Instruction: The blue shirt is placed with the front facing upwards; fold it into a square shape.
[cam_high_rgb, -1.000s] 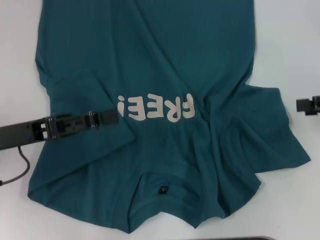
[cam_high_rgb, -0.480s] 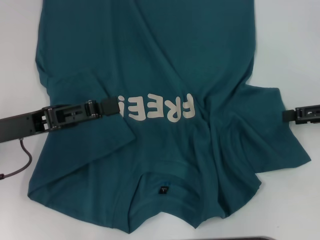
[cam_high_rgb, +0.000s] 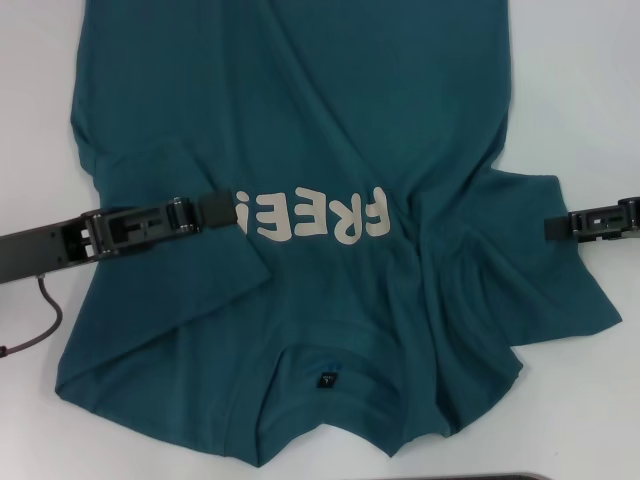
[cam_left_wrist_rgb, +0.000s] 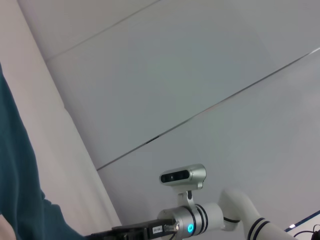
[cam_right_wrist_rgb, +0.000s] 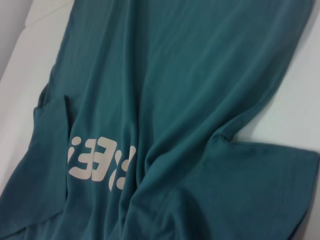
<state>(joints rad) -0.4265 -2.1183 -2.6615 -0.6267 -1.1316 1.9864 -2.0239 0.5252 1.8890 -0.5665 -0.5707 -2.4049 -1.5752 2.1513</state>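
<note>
Blue shirt (cam_high_rgb: 330, 130) lay face-up on the white table (cam_high_rgb: 580, 90), cream lettering (cam_high_rgb: 312, 214) showing, neck label (cam_high_rgb: 326, 380) at the near edge. Bare table bordered both sides of the cloth; far hem ran out of view. Left sleeve was folded inward over the chest. Left gripper (cam_high_rgb: 215, 209) lay over that fold, tip touching the lettering's end; finger state could not be told. Right gripper (cam_high_rgb: 556, 224) sat at the right sleeve's (cam_high_rgb: 545, 270) outer edge, state likewise unclear.

Shirts: you have one, the shirt (cam_high_rgb: 300, 130)
Grippers: you have two, left gripper (cam_high_rgb: 215, 211) and right gripper (cam_high_rgb: 556, 225)
Tables: one, the table (cam_high_rgb: 580, 90)
</note>
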